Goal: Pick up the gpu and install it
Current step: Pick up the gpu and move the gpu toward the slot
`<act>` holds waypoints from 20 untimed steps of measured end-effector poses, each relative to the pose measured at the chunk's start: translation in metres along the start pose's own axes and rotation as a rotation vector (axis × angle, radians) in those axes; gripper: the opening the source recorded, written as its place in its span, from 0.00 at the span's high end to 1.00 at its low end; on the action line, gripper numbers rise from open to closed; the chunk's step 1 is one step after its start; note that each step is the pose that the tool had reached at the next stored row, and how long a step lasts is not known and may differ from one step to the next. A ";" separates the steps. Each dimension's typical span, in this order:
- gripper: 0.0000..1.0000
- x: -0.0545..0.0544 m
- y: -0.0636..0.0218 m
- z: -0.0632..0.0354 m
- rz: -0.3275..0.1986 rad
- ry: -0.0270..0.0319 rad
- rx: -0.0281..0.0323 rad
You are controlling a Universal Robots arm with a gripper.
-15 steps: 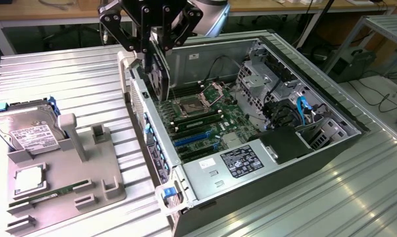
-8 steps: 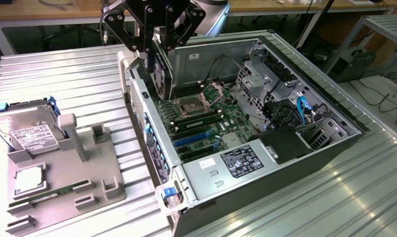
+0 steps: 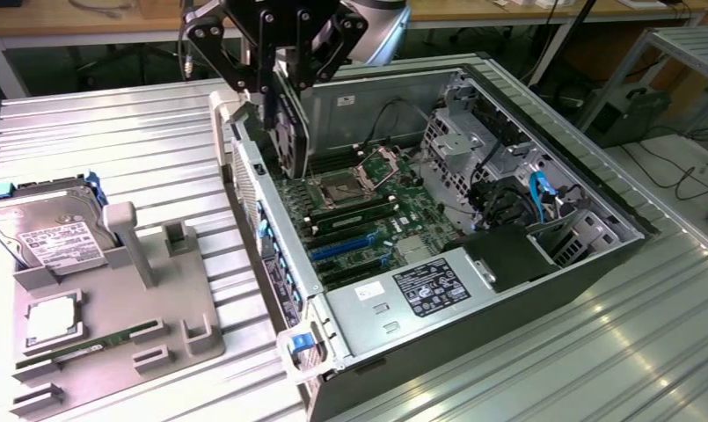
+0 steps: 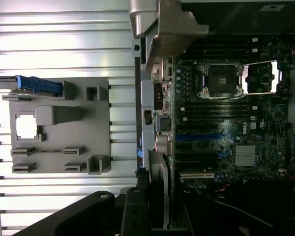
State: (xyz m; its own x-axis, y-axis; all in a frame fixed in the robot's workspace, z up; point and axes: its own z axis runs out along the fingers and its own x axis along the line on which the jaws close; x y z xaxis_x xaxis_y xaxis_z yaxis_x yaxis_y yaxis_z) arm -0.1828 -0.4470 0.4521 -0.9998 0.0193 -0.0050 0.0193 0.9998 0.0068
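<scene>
A robotics lab: a ribbed silver metal bench (image 3: 119, 149) carries an opened black computer tower (image 3: 448, 369) and a grey plastic parts fixture (image 3: 199, 308), with cable-strewn wooden desks (image 3: 83, 19) behind.

**Hidden, Clipped and Unreadable Parts**

In the exterior view, the arm (image 3: 371, 26) is cut off by the top edge. The upper part of the gpu (image 3: 293, 141) is covered by the gripper (image 3: 281, 88) clamped on it. The hard drive (image 3: 37, 230) is clipped by the exterior view's left edge, and the grey holder (image 3: 96, 290) by the bottom edge. The print on the power supply label (image 3: 430, 286) cannot be read. In the wrist view, one end of the gpu is hidden behind the gripper's black body.
</scene>
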 end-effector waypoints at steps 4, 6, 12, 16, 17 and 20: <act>0.73 -0.002 0.0000 0.0000 0.000 0.0000 0.0000; 0.73 -0.003 0.0001 0.0000 0.000 0.0001 0.0001; 0.73 -0.007 0.0001 0.0000 0.000 0.0000 0.0000; 0.73 -0.011 0.0002 0.0001 0.000 0.0000 0.0000; 0.73 -0.012 0.0003 0.0001 0.000 0.0000 0.0000; 0.73 -0.015 0.0003 0.0001 0.000 0.0000 0.0000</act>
State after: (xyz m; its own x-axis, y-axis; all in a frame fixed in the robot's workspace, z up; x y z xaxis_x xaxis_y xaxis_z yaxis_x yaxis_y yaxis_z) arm -0.1682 -0.4470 0.4521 -0.9998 0.0194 -0.0050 0.0193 0.9998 0.0068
